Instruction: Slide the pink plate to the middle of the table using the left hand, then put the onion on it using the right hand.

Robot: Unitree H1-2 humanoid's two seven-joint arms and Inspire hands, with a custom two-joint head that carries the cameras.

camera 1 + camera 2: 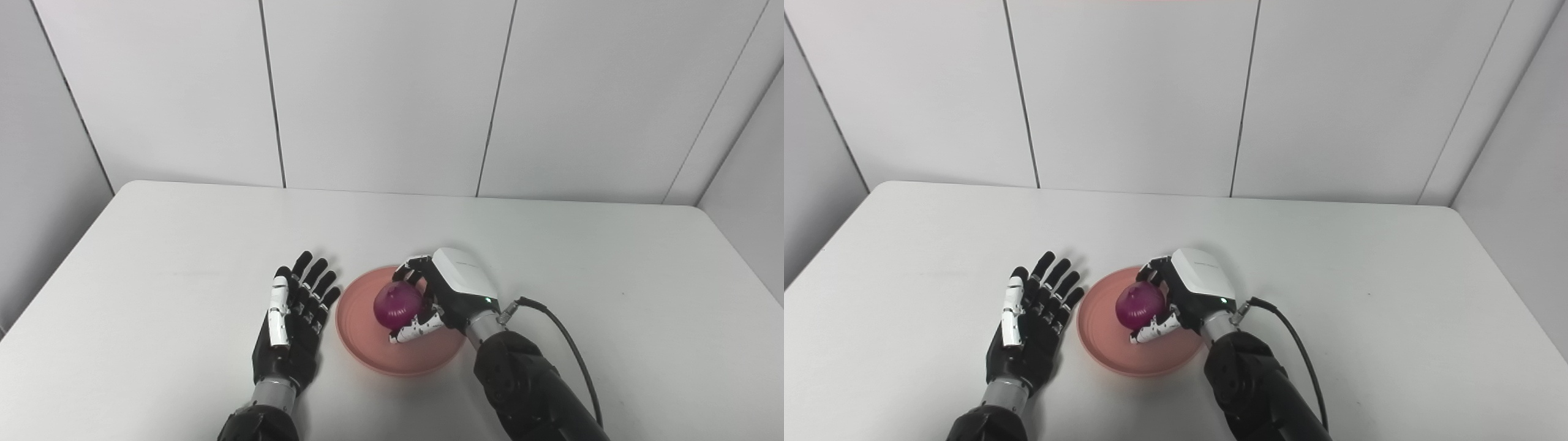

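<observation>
A white table (pixel 184 245) with rounded corners is filling the lower part of the view, its top lying under soft, even light. Behind it, a wall (pixel 386 92) of pale grey panels is rising, dark seams (pixel 272 92) running between them, side panels angling in.

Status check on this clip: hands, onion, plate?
Left hand open beside round pink plate. Right hand shut on purple onion, over plate. Nothing blocking.
</observation>
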